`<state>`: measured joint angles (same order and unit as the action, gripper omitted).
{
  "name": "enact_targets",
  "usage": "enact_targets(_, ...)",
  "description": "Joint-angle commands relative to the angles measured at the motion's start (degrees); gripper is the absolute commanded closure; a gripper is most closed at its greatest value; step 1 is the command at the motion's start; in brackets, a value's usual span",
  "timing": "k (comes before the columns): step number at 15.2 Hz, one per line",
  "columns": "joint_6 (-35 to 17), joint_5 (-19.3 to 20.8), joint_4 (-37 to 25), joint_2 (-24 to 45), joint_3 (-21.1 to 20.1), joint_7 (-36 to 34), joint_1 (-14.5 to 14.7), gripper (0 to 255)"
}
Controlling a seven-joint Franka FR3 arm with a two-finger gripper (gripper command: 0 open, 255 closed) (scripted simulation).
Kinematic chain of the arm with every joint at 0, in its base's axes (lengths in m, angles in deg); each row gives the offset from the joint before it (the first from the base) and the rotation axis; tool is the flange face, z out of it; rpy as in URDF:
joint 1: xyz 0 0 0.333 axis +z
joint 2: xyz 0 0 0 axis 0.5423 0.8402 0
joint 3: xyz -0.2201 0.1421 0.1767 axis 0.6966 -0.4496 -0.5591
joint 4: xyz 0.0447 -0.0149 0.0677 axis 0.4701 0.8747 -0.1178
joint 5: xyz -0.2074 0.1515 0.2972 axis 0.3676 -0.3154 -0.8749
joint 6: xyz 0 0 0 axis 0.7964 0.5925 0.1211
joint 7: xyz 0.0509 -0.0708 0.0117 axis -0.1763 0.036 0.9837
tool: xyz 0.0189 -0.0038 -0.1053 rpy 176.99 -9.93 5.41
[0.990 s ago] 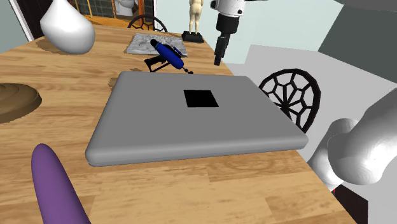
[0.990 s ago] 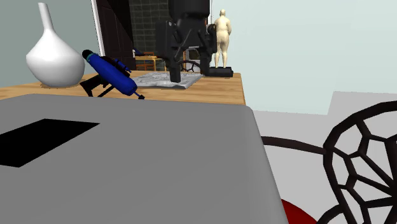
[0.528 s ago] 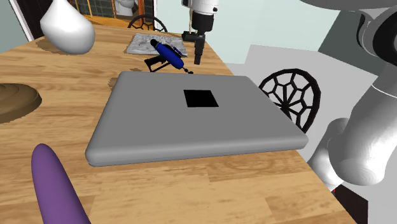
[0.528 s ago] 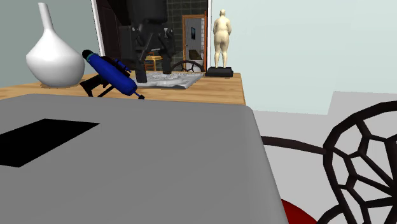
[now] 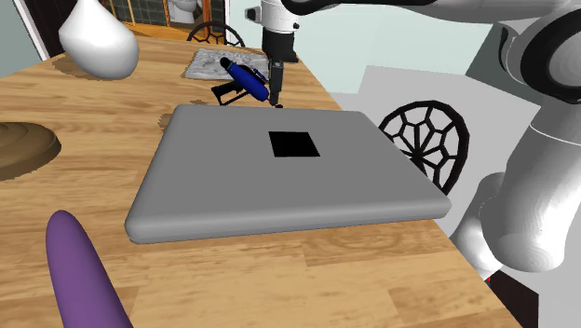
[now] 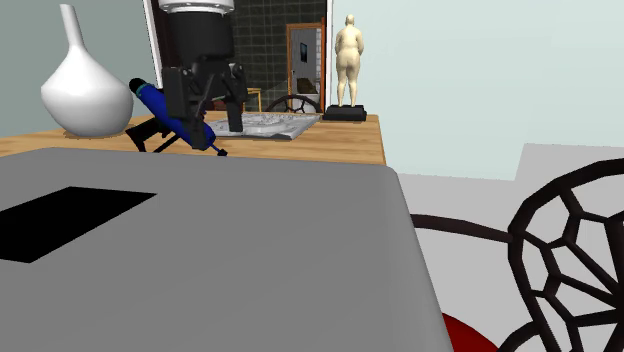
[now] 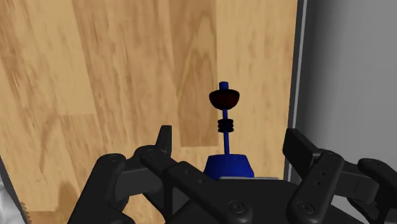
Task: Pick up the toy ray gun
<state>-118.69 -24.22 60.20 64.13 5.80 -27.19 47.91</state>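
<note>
Task's thing: the toy ray gun (image 5: 244, 77) lies on the wooden table (image 5: 84, 140) in the upper middle of the shoulder view; just beyond the far edge of the grey slab (image 5: 279, 177), just in front of a crumpled grey cloth (image 5: 207, 63); blue barrel, black handle underneath.
Gripper: the gripper (image 6: 208, 104) hangs over the barrel at the upper left of the second exterior view; its fingers (image 7: 164, 141) are released and spread, one on each side of the blue body; nothing is grasped.
Handling: it looks like a hard, hollow toy, so probably light and stiff; the rounded, glossy barrel may slip or roll between the pads; propped on its handle, it may tip if nudged sideways.
Fragile part: the thin nose stem carrying the dark red bulb (image 7: 224, 98) looks the weakest part; better not pinched or pressed on the table.
Where to take hold: across the thick blue barrel, near where the handle joins, so the weight hangs about evenly; the straddle seen in the wrist view seems to suit this.
Hidden: the hand's own body covers the rear of the gun in the wrist view; in the second exterior view the hand covers the barrel's middle.
Hard to make out: the shape of the black handle; how much height remains between pads and barrel; whether either pad already brushes the blue surface.
</note>
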Motion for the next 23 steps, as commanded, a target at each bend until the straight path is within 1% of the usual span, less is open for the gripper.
enact_targets(1,-1.59,0.00,1.79,-0.23,0.03,0.01,-0.05,0)
enact_targets(2,-2.84,0.01,3.16,-0.34,0.03,-0.07,-0.07,0)
enact_targets(4,-2.84,0.01,3.16,-0.35,0.04,-0.07,-0.07,0)
enact_targets(5,-2.74,0.01,3.01,-0.31,0.03,-0.06,-0.07,255)
enact_targets(14,-2.84,0.01,3.16,-0.35,0.03,-0.07,-0.07,255)
enact_targets(23,4.53,0.00,-5.43,0.86,-0.01,0.35,0.04,255)
